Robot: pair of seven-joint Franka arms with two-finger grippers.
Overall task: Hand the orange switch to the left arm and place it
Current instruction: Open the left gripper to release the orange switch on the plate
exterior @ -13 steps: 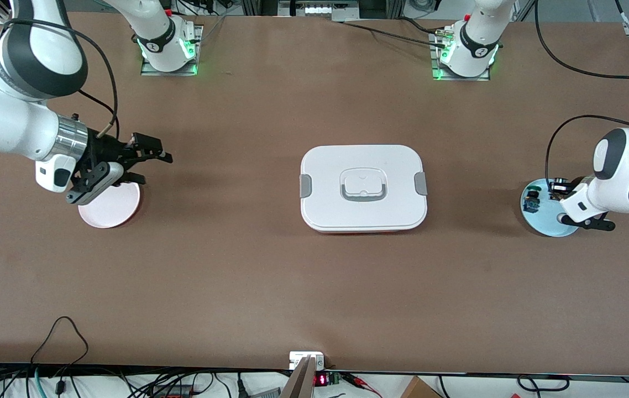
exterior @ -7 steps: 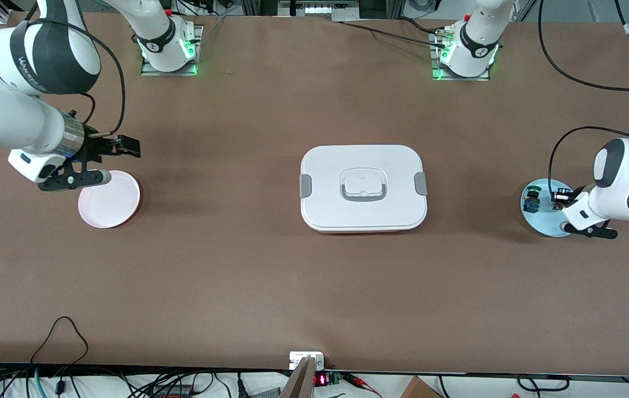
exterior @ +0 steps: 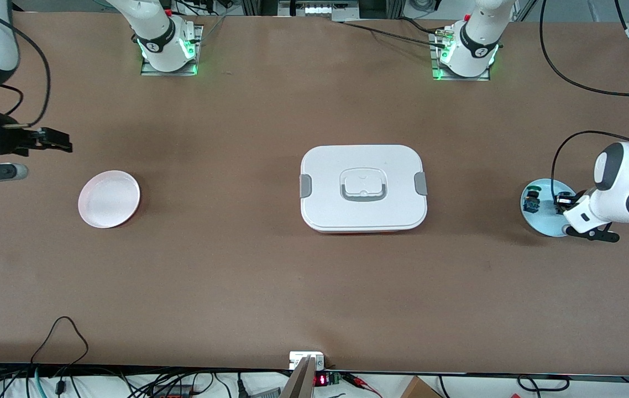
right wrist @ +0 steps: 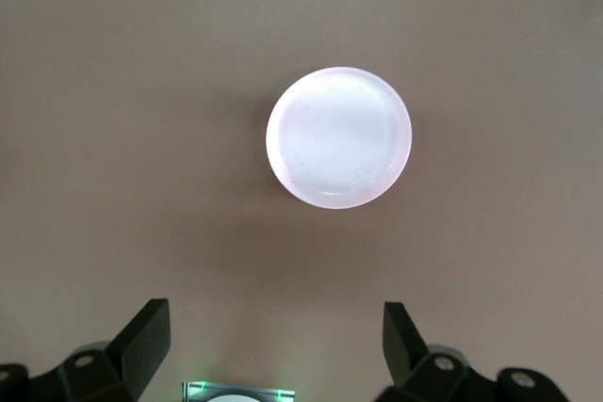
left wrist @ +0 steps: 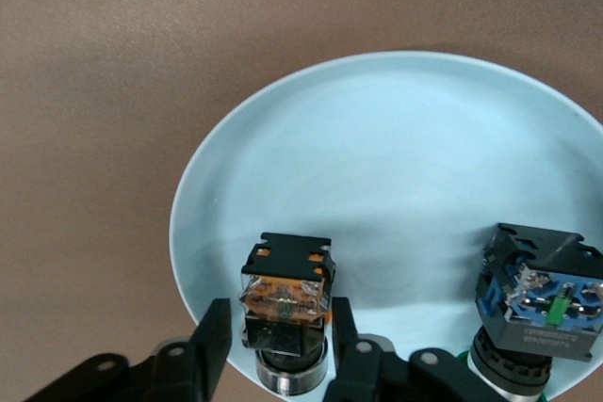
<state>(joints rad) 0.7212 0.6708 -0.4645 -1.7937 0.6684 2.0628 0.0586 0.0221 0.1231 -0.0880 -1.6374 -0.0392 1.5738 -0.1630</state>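
The orange switch point(left wrist: 285, 294) rests on the pale blue plate point(exterior: 541, 221) at the left arm's end of the table. My left gripper point(left wrist: 280, 313) is down over that plate point(left wrist: 377, 157), open, with a finger on either side of the switch and a narrow gap showing at one finger. In the front view the left gripper point(exterior: 562, 202) hides the orange switch. The white box point(exterior: 363, 188) sits lidded mid-table. My right gripper point(exterior: 46, 160) hangs open and empty at the right arm's end of the table point(right wrist: 273, 313), off to the side of the pink plate point(exterior: 109, 199).
A green-capped, blue-bodied switch point(left wrist: 539, 298) stands on the blue plate beside the orange one point(exterior: 531, 200). The pink plate point(right wrist: 339, 136) holds nothing. The two arm bases point(exterior: 168, 50) point(exterior: 466, 52) stand along the table's edge farthest from the front camera.
The right arm has drawn back from over the pink plate toward its end of the table. The left gripper has shifted slightly over the blue plate and its fingers have parted.
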